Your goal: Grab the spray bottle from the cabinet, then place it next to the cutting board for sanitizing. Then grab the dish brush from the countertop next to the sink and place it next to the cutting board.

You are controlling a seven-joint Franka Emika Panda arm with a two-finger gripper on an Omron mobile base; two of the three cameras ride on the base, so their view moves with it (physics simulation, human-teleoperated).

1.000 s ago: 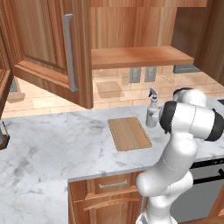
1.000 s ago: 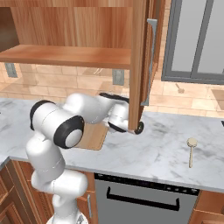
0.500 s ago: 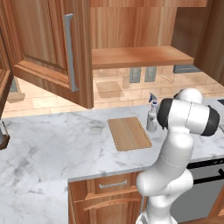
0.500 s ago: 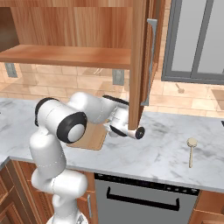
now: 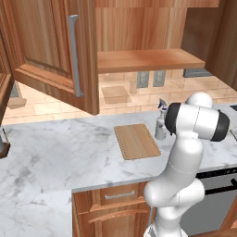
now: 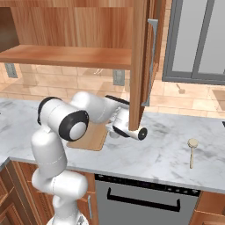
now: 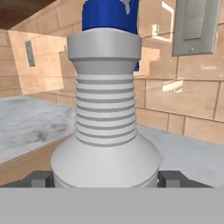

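The grey spray bottle (image 5: 160, 127) stands upright just right of the cutting board (image 5: 136, 141), a light wooden rectangle on the white marble countertop (image 5: 55, 152). In the hand view its ribbed neck and blue band (image 7: 107, 109) rise close in front of me. My gripper (image 7: 106, 179) is shut on the bottle's wide body, with a dark fingertip (image 7: 41, 179) flush against each side. The dish brush (image 6: 192, 151) lies on the counter far to the right. Above, the cabinet shelf (image 5: 148, 60) is bare and its door (image 6: 140, 66) stands open.
The open door's lower edge hangs just above my hand, and a second open door (image 5: 55, 51) overhangs the counter on the left. Drawers (image 5: 111, 203) and a dark appliance front (image 6: 140, 197) sit below the counter edge. Wall outlets (image 5: 150, 78) are behind the bottle.
My hand has sunk a little with the spray bottle in it, bringing the bottle down beside the cutting board. The elbow has swung slightly left.
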